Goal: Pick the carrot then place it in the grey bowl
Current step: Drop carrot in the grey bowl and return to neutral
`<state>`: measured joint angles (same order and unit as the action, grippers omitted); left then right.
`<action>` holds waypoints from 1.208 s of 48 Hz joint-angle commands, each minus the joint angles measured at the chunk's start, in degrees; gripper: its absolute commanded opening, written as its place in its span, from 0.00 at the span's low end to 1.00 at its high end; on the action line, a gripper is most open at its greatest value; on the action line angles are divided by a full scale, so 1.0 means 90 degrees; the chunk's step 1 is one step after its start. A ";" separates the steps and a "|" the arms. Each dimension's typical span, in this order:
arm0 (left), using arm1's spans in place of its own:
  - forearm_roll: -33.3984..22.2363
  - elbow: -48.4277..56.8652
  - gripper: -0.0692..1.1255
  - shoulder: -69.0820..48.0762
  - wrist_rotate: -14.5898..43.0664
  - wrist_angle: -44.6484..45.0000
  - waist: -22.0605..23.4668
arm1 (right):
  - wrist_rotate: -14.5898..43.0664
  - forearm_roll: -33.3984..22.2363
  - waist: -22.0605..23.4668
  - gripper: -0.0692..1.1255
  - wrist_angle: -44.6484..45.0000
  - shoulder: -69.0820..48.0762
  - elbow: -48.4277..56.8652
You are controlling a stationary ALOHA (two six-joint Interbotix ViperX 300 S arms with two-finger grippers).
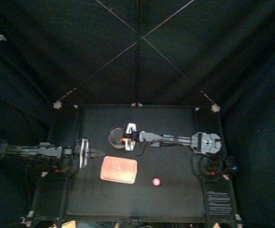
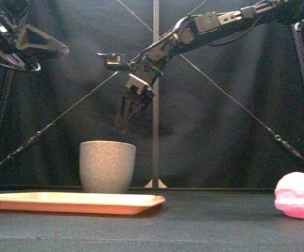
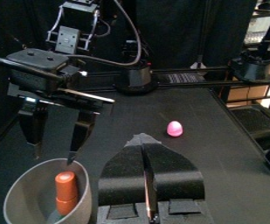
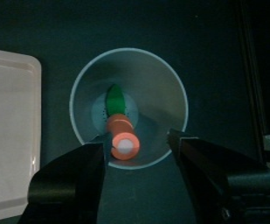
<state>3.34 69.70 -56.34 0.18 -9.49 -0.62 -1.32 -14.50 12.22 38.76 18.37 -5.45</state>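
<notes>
Carrot (image 4: 120,131) is in the grey bowl (image 2: 108,165): orange body, green top, standing on end and leaning against the inner wall. The wrist and top views show it; from the front the bowl wall hides it.

Right gripper (image 2: 125,125) hangs just above the bowl's rim, pointing down into the opening. Its fingers (image 4: 79,179) are spread wide with nothing between them and are not touching the carrot or the bowl.

Left gripper (image 3: 147,145) is parked at the left side of the tabletop (image 1: 175,153), raised and well apart from the bowl. Its fingers (image 3: 123,175) are pressed together and empty.

The bowl stands upright toward the back of the tabletop, left of centre. The pink tray (image 1: 119,169) lies flat in front of it, close to the bowl, and has nothing on it. I can't tell from these views whether the two touch.

A pink toy (image 2: 297,194) sits on the tabletop to the right of the tray near the front edge, well apart from the bowl and both grippers. Can't make out what food it is.
</notes>
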 commanded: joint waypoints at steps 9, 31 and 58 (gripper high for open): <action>0.0000 -0.0107 0.03 0.0010 0.0000 -0.0020 -0.0010 | 0.0107 -0.0215 0.0010 0.80 -0.0010 -0.1504 0.0283; 0.0010 -0.0088 0.03 -0.0195 0.0010 -0.0020 -0.0049 | 0.0869 -0.0137 -0.0420 0.80 -0.2578 -0.4756 0.3701; 0.0020 -0.0127 0.03 -0.0225 0.0000 -0.0176 -0.0059 | 0.0908 0.0840 -0.0889 0.80 -0.4414 -0.8467 0.7217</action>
<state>3.34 69.70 -58.45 0.18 -10.28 -1.05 6.77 -7.29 4.48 0.00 -56.16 58.18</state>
